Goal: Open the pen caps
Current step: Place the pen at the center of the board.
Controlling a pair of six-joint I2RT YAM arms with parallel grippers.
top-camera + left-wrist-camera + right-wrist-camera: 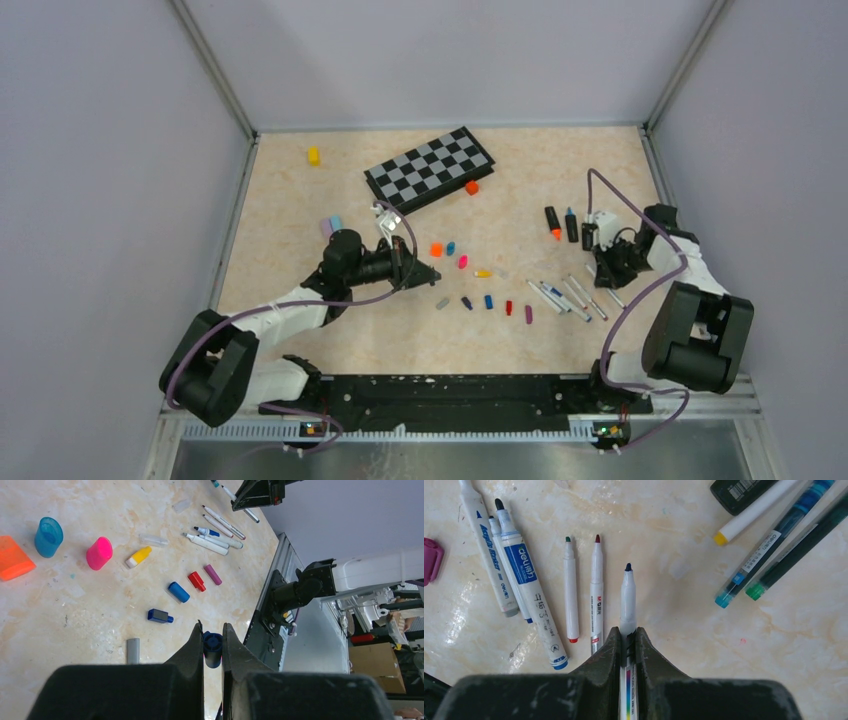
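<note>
Well along: left gripper (212, 635) pinched shut on a dark blue cap (213, 649), right gripper (627, 632) clamped on a bare-tipped white marker (627, 595), many loose caps (99, 553) scattered mid-table, other markers (596, 580) lying uncapped nearby, while slim pens (769, 545) further right look possibly still capped.

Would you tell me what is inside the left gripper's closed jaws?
The left gripper clamps a dark blue pen cap, with one end showing. The fingers cover its sides, and whatever lies under it is hidden.
</note>
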